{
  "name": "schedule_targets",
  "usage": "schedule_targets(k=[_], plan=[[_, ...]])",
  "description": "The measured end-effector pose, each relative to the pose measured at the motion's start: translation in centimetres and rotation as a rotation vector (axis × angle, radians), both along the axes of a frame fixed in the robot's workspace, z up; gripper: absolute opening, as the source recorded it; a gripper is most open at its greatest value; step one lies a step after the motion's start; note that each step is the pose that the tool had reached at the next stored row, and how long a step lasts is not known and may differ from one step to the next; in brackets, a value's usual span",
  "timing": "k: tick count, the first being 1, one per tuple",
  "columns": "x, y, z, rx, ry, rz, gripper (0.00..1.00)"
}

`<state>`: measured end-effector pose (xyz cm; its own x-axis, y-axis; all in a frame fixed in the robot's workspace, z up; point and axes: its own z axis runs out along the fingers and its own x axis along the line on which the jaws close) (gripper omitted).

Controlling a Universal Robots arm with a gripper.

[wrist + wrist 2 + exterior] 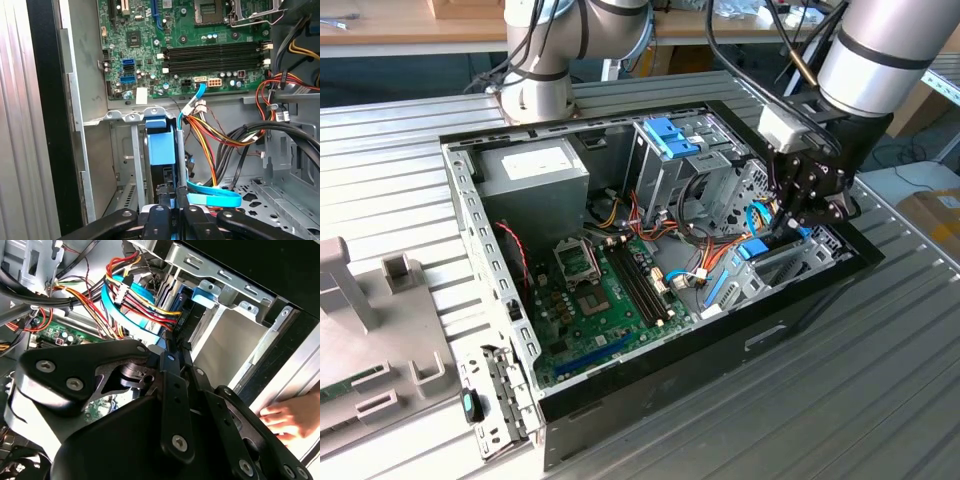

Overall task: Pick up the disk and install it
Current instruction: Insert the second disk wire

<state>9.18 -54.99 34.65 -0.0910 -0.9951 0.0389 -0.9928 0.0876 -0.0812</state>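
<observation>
At the left of the exterior view the power-supply box (533,172) sits in the upper left corner of the open computer case (480,260), and the motherboard (605,290) lies at centre. At centre right, the gripper (793,222) reaches down into the drive bay (790,262). In the first wrist view its fingers are drawn nearly together, pinching the edge of the disk (162,142), which stands on edge in the bay slot at lower centre. Judged from this, keep the blue rails parallel to the slot walls and clear of the cable bundle (210,130). A hand (290,417) rests at lower right of the second wrist view.
</observation>
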Motion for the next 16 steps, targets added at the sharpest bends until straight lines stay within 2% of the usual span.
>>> schedule_targets(k=[4, 5, 7, 16], plan=[[0.0, 0.01, 0.26, -0.0003, 0.0, 0.0, 0.16], [0.0, 0.0, 0.27, 0.0051, 0.0, 0.0, 0.16], [0.02, 0.01, 0.27, 0.0075, 0.0001, 0.0, 0.16], [0.17, -0.04, -0.17, 0.0082, 0.0001, 0.0, 0.16]])
